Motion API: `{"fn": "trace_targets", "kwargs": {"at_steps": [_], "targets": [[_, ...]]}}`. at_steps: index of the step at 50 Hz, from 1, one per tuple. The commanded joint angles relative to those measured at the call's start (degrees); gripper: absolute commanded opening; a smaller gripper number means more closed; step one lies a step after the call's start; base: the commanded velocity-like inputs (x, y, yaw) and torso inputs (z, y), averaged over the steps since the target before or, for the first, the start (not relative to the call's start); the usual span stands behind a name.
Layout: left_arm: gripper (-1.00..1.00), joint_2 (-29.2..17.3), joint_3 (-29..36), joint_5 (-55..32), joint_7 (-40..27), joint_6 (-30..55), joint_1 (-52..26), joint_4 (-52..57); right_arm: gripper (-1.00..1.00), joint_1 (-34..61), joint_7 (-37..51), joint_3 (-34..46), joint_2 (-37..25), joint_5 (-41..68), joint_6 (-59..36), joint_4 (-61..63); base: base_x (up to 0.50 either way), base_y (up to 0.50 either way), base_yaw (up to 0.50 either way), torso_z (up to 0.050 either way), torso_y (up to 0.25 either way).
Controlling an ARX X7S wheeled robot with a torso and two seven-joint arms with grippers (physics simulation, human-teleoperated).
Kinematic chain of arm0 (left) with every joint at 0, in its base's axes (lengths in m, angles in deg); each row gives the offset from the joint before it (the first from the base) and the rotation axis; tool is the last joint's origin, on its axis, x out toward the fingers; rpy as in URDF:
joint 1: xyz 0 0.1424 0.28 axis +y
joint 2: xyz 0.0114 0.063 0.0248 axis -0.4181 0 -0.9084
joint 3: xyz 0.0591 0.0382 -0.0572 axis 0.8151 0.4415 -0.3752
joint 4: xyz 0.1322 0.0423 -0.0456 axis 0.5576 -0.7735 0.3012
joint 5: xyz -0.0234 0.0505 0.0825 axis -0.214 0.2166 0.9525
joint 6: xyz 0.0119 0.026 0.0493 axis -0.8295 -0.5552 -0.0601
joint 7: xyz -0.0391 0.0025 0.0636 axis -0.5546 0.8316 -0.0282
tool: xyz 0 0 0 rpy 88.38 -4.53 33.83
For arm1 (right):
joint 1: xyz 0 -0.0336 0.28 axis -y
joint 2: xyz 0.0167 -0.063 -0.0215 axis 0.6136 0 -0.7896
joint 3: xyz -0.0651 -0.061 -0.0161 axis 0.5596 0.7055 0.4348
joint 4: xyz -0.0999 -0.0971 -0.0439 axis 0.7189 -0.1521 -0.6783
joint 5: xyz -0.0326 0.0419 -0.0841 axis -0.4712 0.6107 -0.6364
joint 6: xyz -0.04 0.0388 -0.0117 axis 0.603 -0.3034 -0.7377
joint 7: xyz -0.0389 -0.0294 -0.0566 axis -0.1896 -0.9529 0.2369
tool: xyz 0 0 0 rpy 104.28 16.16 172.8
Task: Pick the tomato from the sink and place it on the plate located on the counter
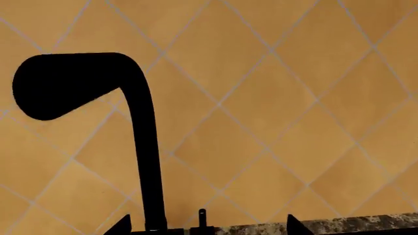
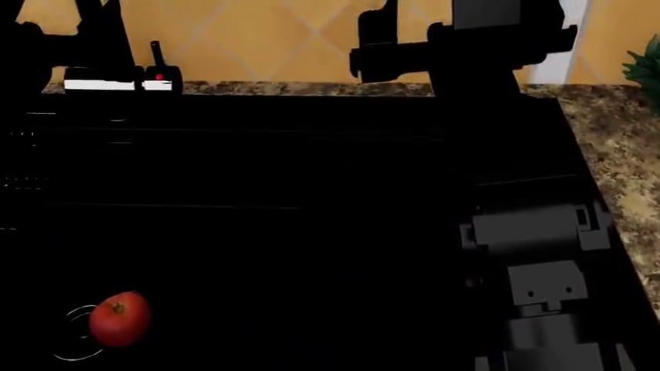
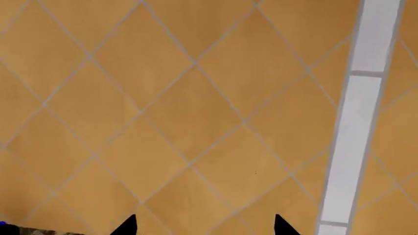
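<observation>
The tomato was seen in the head view lying in the near left part of the sink, its stem dimple turned upward and thin pale curved lines showing on the basin floor just beside it. The sink filled most of that view as a plain black basin, bounded at the far side and on the right by the counter. At the far left edge of the sink a tap rose against the tiled wall; in the left wrist view it appeared as a black upright stem with a broad bent head, a small lever beside its base and a strip of counter beyond. The right arm was shown reaching over the right part of the sink, well apart from the tomato. In the right wrist view the right gripper was marked only by two dark fingertips set apart, with nothing between them, facing the wall and a white vertical strip. The left gripper likewise showed two separated tips, nothing held between them. A green leafy object was cut off at the far right of the counter. The plate was not within any view.
</observation>
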Motion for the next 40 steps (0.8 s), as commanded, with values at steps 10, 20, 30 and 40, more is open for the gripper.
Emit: {"fn": "trace_targets", "kwargs": {"at_steps": [10,20,30,40], "targets": [[1.00,-0.21,0.00,-0.48,-0.38,0.33,0.38,-0.16,1.00,-0.04,0.26,0.34,-0.08,0.64,0.32,-0.39,0.00,0.00,0.00,0.000,-0.183],[1.00,-0.45,-0.03,-0.70,-0.59,0.46,0.64,0.17,1.00,-0.16,0.51,0.45,-0.15,1.06,0.06,0.07,0.00,0.00,0.00,0.000,-0.176],[1.00,-3.55,1.53,-3.68,0.15,15.12,0.27,4.95,1.00,-0.14,0.68,0.47,-0.46,1.42,-0.24,0.63,0.00,0.00,0.00,0.000,-0.013],[1.00,-8.54,5.75,-6.81,2.46,31.48,0.65,11.31,1.00,-0.03,0.74,0.67,-0.27,1.90,-0.51,1.00,0.00,0.00,0.00,0.000,0.000]]}}
